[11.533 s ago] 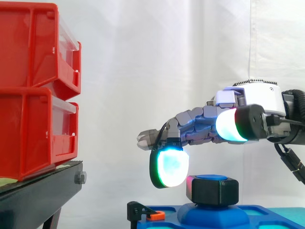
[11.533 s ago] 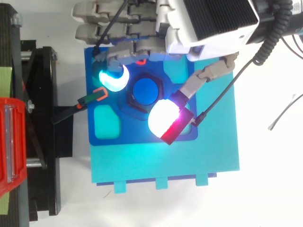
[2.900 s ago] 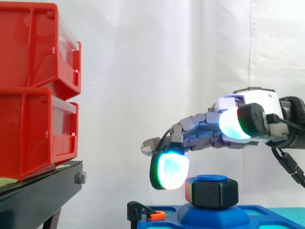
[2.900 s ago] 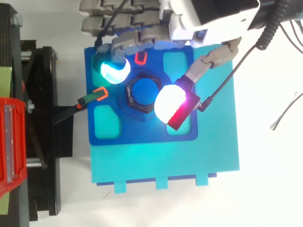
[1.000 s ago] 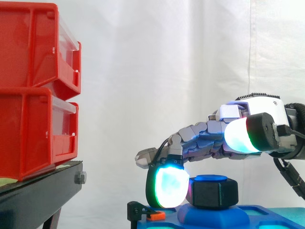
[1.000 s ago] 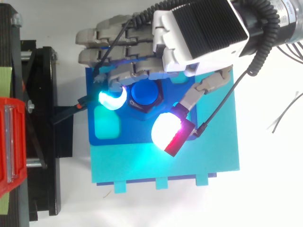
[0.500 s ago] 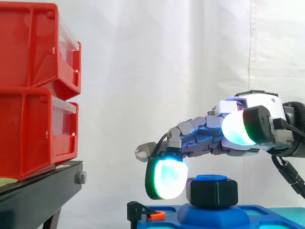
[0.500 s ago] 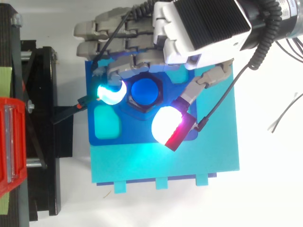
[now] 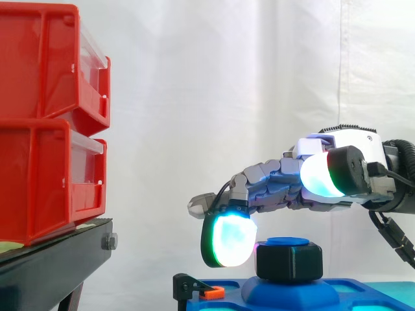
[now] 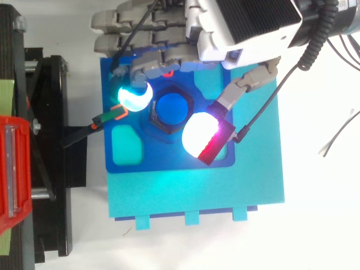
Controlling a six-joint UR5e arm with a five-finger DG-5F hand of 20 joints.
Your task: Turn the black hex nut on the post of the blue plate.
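White curtain [image 9: 227,78] backed the worktop [image 10: 320,225], red bins [image 9: 45,129] and black stand [image 9: 58,256]. The hand [image 10: 242,22] hid the far edge of the blue plate [image 10: 169,160]; its fingers [image 9: 227,241] flanked the black hex nut [image 9: 288,260], released.

I see the hex nut [image 9: 288,261] as plain black, on a post [image 10: 173,108] capped in bright blue, the same blue as the plate [image 10: 129,163]. The board [image 10: 197,194] beneath is turquoise. The hand [image 10: 169,56] is grey with a white back. One pad [image 10: 135,97] glows cyan rimmed in green, another pad [image 10: 198,135] white edged in magenta-red. The bins [image 9: 45,129] are red, the stand [image 9: 58,259] black, the curtain [image 9: 214,97] white, and the clip [image 9: 211,293] orange.
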